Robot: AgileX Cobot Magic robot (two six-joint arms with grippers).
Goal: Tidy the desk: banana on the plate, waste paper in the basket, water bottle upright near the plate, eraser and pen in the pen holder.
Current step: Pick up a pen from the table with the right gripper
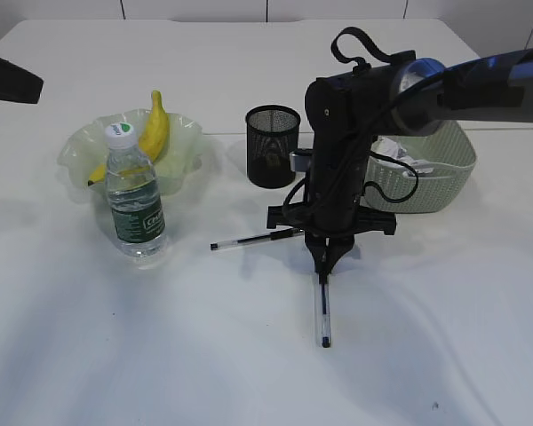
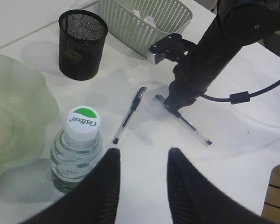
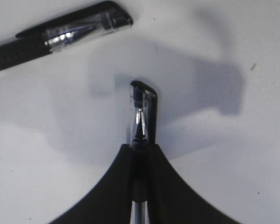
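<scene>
Step in hand: the right gripper is closed on the near pen, close to its cap end; the pen lies on the table
Other pen: the second pen lies just to the left, apart from the fingers; it must not be pushed
Advice: lift straight up, then tip the pen vertical above the pen holder, which stands far and left
Risk: the grip is off-centre, so the pen can swing
Left gripper: open and empty, off to the left of the water bottle
</scene>
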